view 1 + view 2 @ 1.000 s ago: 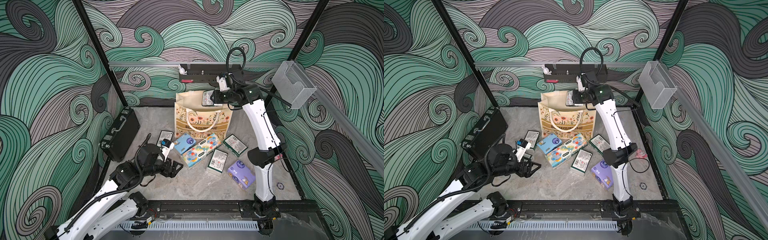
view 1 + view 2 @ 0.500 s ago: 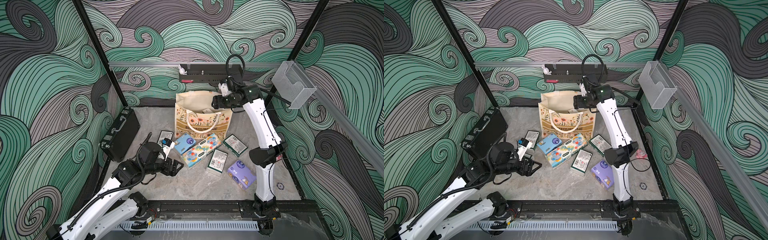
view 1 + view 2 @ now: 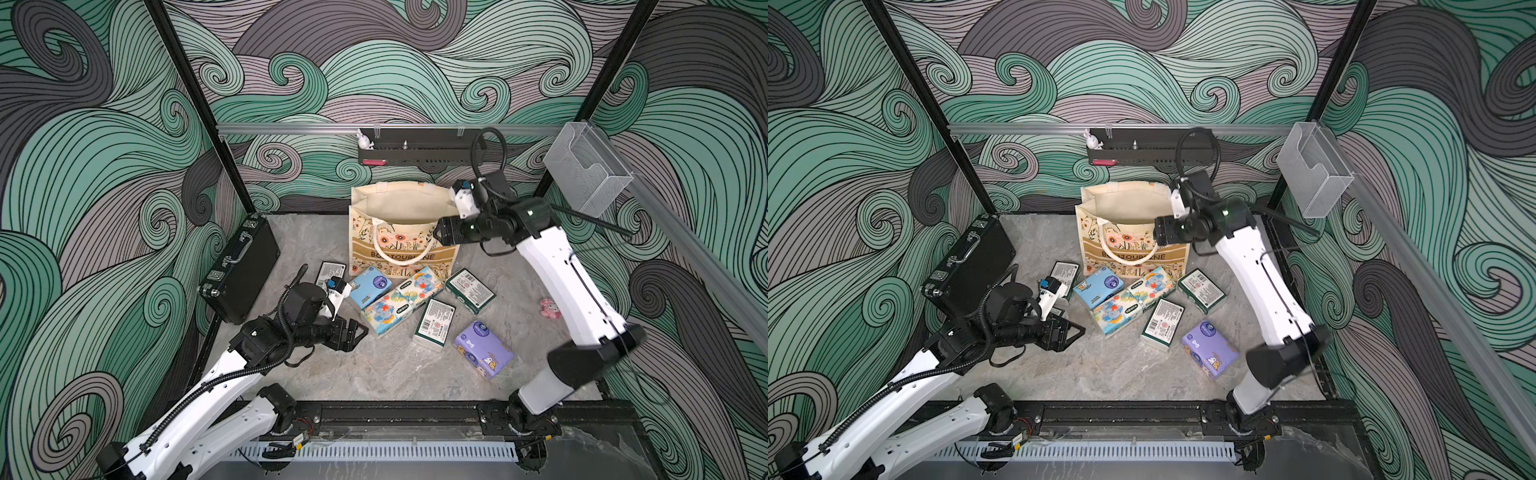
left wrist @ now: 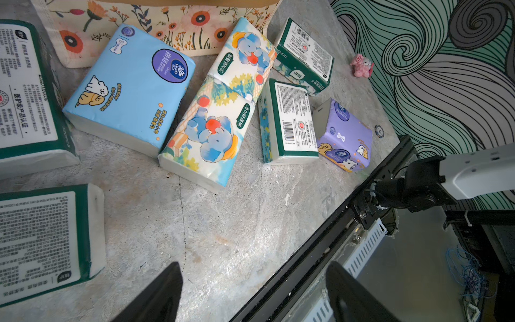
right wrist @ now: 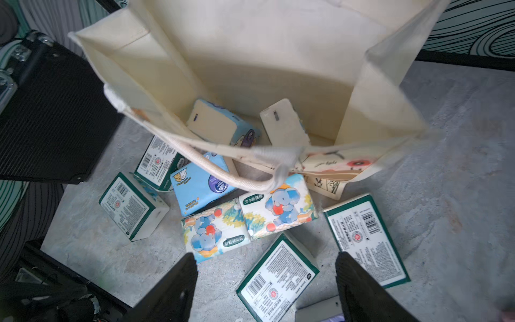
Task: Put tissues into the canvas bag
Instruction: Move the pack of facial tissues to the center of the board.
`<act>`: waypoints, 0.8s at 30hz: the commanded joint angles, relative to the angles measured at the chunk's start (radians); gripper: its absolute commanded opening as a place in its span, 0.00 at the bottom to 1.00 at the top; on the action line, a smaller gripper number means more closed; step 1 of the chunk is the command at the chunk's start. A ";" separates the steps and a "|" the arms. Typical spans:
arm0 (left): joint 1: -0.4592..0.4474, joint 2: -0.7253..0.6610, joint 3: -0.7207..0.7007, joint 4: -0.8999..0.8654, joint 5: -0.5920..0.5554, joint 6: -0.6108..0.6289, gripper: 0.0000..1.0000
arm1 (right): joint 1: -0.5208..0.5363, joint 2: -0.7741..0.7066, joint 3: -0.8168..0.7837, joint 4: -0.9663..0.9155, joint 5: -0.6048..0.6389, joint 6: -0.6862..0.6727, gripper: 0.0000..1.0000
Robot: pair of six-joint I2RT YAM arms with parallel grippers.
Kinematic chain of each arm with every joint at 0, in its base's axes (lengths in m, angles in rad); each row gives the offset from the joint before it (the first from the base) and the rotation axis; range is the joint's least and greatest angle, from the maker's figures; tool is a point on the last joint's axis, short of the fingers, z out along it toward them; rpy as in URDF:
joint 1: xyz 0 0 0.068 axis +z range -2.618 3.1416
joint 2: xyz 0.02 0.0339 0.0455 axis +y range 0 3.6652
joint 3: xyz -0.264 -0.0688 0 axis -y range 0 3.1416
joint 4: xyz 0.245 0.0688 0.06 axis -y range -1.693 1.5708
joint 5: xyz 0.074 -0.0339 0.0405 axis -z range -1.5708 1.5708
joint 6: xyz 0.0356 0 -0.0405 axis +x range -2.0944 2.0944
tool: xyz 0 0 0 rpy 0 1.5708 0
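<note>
Swirling green and grey waves cover the walls around a grey stone-look surface (image 3: 374, 374). In the upper middle of both top views the canvas bag (image 3: 368, 232) stands upright, mouth open, with a white rope handle draped over its front. At its right rim hangs the right hand (image 3: 439, 232), spread wide with nothing between the fingers. Its wrist view looks down into the bag, where a blue-printed pack (image 5: 220, 122) and a white-ended pack (image 5: 284, 125) sit on the bottom.

Just in front of the bag, mid-frame, the other tissues lie on the surface. A light blue pack (image 3: 370, 286) touches two elephant packs (image 3: 384, 313), green-and-white packs (image 3: 469, 289) lie around them, and a purple pack (image 3: 482, 349) sits apart at lower right. Left of this cluster the left hand (image 3: 353, 332) hovers low, also spread wide and empty. One more green-and-white pack (image 4: 41, 237) shows close beside it in its wrist view.

A black case (image 3: 241, 270) stands by the left wall, and a small pink toy (image 3: 549, 308) lies near the right edge of the surface
</note>
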 commanded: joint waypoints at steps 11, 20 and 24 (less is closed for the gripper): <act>0.012 0.066 -0.012 0.014 0.026 0.017 0.83 | 0.004 -0.730 -1.098 0.340 0.115 0.323 0.84; 0.012 0.080 -0.018 0.024 0.040 0.027 0.83 | -0.043 -0.821 -1.233 0.349 0.259 0.414 0.95; 0.012 0.083 -0.019 0.025 0.035 0.026 0.83 | -0.054 -0.781 -1.244 0.364 0.294 0.416 0.99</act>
